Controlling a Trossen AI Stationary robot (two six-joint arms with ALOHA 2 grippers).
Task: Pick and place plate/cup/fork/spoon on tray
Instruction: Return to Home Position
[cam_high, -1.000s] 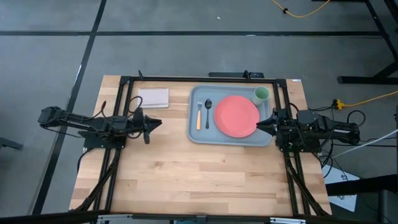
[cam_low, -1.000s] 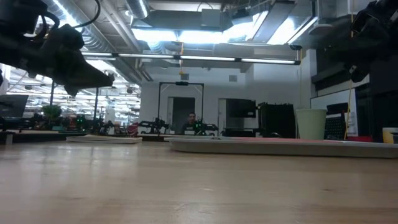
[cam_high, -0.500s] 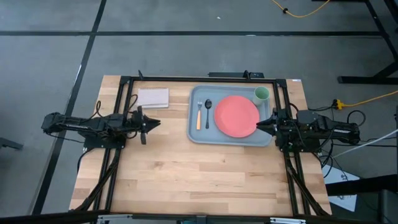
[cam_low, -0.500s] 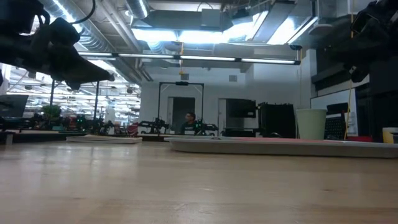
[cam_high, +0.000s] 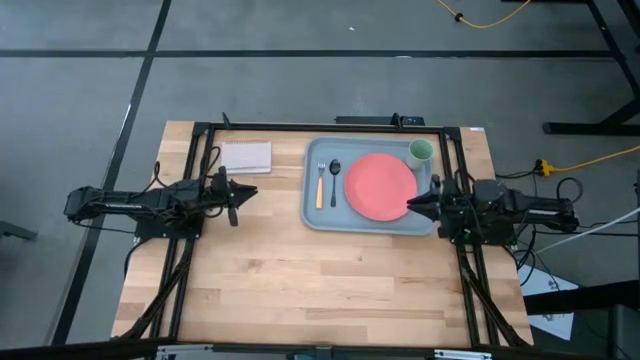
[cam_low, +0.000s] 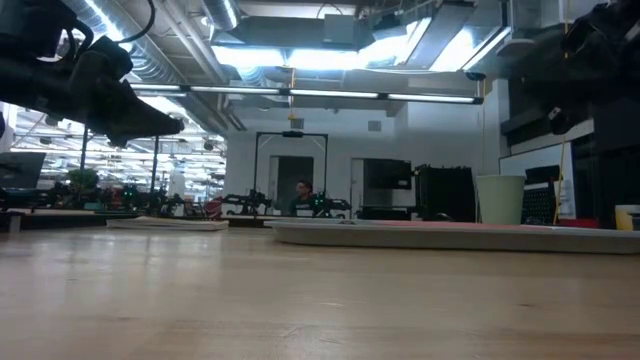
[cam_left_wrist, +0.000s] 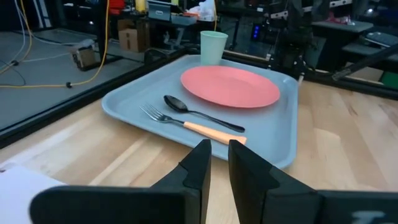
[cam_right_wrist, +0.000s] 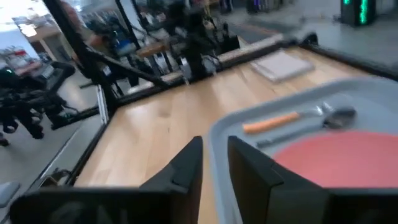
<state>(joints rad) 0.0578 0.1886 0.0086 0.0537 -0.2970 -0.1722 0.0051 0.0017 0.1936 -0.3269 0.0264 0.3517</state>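
Plate (cam_high: 380, 186), cup (cam_high: 421, 151), fork (cam_high: 320, 185), spoon (cam_high: 335, 179) on tray (cam_high: 312, 212) — low view hides cutlery; left gripper (cam_high: 251, 192), right gripper (cam_high: 409, 204) — narrow, empty.

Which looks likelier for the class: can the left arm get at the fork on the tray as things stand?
Probably yes. The left gripper hangs over bare table beside the tray, empty, and the fork lies along the tray's near edge with only the low rim between them; the spoon lies just beyond it.

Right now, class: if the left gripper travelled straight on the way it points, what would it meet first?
Probably the tray near the fork; the left gripper hangs above bare table, so height is uncertain.
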